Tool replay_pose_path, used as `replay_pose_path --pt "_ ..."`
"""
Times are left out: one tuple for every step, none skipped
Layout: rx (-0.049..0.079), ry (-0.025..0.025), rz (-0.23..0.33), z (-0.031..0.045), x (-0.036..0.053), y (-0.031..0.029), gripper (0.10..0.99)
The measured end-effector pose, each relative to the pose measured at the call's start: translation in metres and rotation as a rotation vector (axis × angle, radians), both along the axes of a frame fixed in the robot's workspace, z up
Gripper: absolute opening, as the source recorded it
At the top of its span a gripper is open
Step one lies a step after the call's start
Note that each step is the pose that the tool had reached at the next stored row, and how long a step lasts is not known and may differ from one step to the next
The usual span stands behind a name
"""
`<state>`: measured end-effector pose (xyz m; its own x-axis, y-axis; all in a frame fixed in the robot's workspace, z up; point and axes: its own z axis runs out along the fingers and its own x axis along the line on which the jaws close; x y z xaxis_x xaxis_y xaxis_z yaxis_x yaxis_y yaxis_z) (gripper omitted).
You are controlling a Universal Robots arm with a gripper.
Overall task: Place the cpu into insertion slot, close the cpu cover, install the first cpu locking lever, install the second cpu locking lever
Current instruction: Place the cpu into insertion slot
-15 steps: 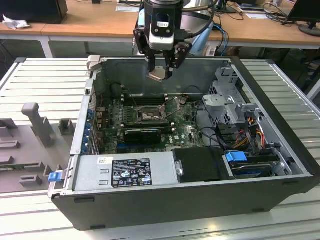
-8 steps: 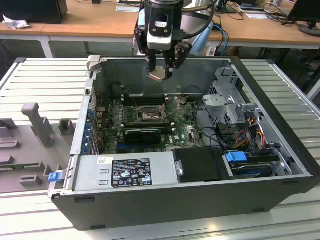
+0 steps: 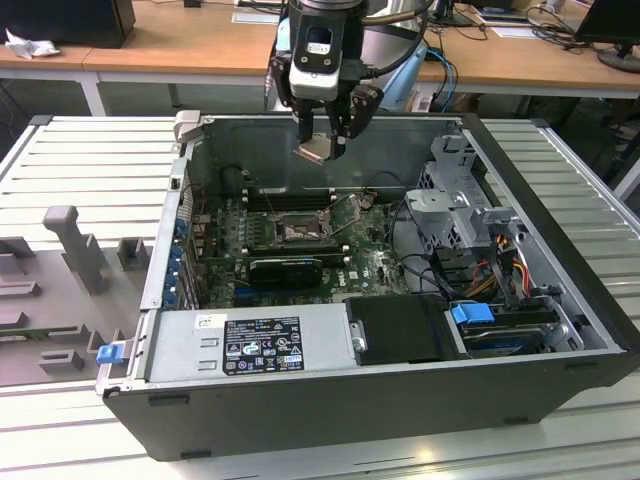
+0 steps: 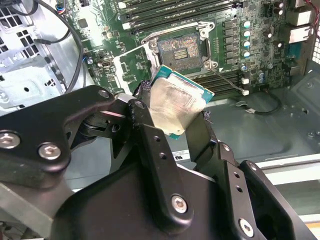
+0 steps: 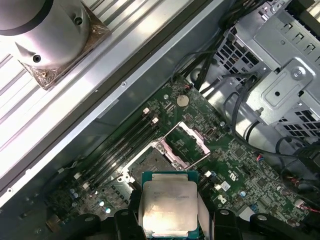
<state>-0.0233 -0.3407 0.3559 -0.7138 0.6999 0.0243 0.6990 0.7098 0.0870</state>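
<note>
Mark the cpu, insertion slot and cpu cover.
cpu [image 4: 175, 102], second wrist view, silvery face.
insertion slot [image 4: 181, 48], second wrist view, socket centre.
cpu cover [image 5: 194, 136], first wrist view, silvery frame edge.

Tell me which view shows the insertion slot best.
Second wrist view: the slot lies open and near, contacts plain. The first wrist view shows it just beyond the cpu, slantwise; the exterior view, far off.

Small flat square metal-faced cpu [image 4: 179, 102]: pale silvery-grey, cloudy smears, teal-green edge.
Small square insertion slot [image 4: 180, 50]: dark, finely speckled middle; thin silvery rim.
Flat circuit board [image 5: 235, 165] around the insertion slot: green, dotted with small parts.
Thin metal-frame cpu cover [image 5: 191, 132] beside the insertion slot: silvery.
Jointed metal gripper [image 4: 172, 111]: matte black.
</note>
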Motion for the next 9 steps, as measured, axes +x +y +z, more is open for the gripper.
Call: replay_pose_path --pt "0.0 0.0 -0.004 0.0 0.0 0.0 0.525" --pt "0.0 0.0 -0.015 -0.0001 0.0 0.0 0.525" --pt "0.0 0.0 -0.022 -0.0001 0.0 0.0 0.525" --pt "0.0 0.0 -0.028 -0.0001 0.0 0.0 0.525" --pt "0.0 0.0 -0.034 -0.0002 0.0 0.0 0.525" --pt "0.0 0.0 -0.038 -0.0002 0.0 0.0 0.525" --pt "0.0 0.0001 -0.041 -0.0002 0.0 0.0 0.525" --pt "0.0 0.0 -0.048 -0.0003 0.0 0.0 0.525" --pt "0.0 0.0 -0.052 -0.0003 0.0 0.0 0.525"
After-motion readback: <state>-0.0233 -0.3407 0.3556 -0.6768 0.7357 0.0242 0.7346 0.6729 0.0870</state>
